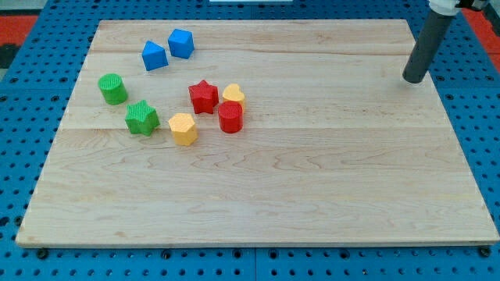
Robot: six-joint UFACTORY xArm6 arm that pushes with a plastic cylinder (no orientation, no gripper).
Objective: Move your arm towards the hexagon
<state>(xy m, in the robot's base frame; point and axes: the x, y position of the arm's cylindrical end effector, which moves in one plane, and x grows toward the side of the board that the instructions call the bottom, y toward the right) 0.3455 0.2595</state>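
The yellow hexagon block (183, 129) lies left of the board's middle. My tip (413, 80) is on the board near the view's top right, far to the right of the hexagon and of all the blocks. Close to the hexagon are a green star (141, 118) on its left, and a red cylinder (230, 118), a red star (203, 97) and a yellow heart-like block (233, 95) up and to its right.
A green cylinder (112, 88) sits near the board's left edge. Two blue blocks (154, 55) (181, 42) sit at the view's top left. The wooden board (312, 179) rests on a blue pegboard surface.
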